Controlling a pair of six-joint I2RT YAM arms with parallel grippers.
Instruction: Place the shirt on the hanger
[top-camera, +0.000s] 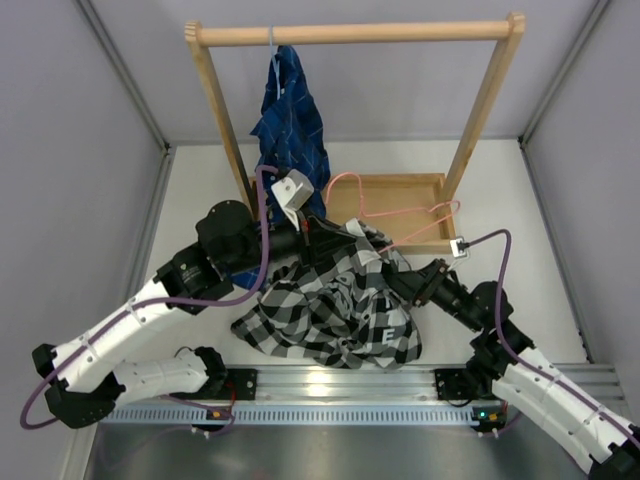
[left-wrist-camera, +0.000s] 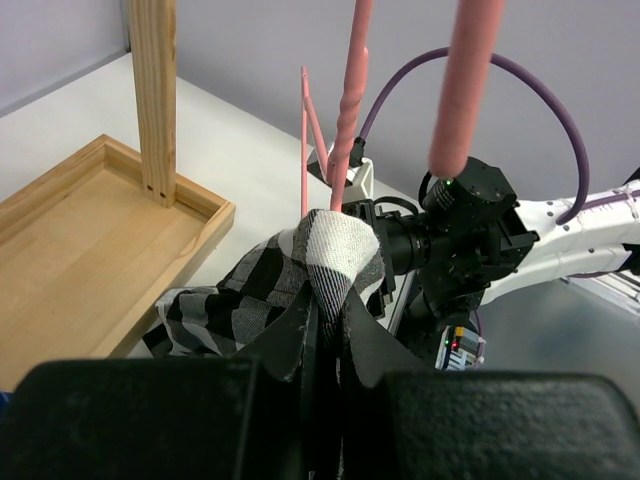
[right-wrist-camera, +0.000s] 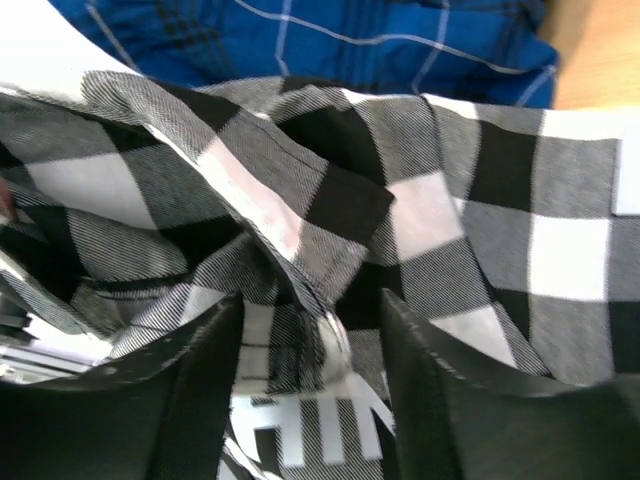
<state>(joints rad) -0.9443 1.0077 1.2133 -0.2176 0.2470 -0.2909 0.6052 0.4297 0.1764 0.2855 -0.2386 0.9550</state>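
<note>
The black-and-white checked shirt (top-camera: 330, 310) hangs crumpled over the table between both arms, white lettering on its near right part. The pink hanger (top-camera: 390, 215) is held up in the air above the table, with one end in the shirt. My left gripper (top-camera: 330, 235) is shut on a raised fold of the shirt (left-wrist-camera: 335, 255), and the hanger's pink wires (left-wrist-camera: 350, 110) rise just beyond it. My right gripper (top-camera: 395, 275) is well above the table at the shirt's right side. Its jaws (right-wrist-camera: 312, 300) stand apart around a ridge of checked fabric (right-wrist-camera: 300, 240), above the white letters (right-wrist-camera: 330, 430).
A wooden rack (top-camera: 355, 33) stands at the back with a dark blue plaid shirt (top-camera: 290, 110) hanging from it on a pale hanger (top-camera: 273, 40). A shallow wooden tray (top-camera: 400, 195) sits between the rack's posts. Grey walls close both sides.
</note>
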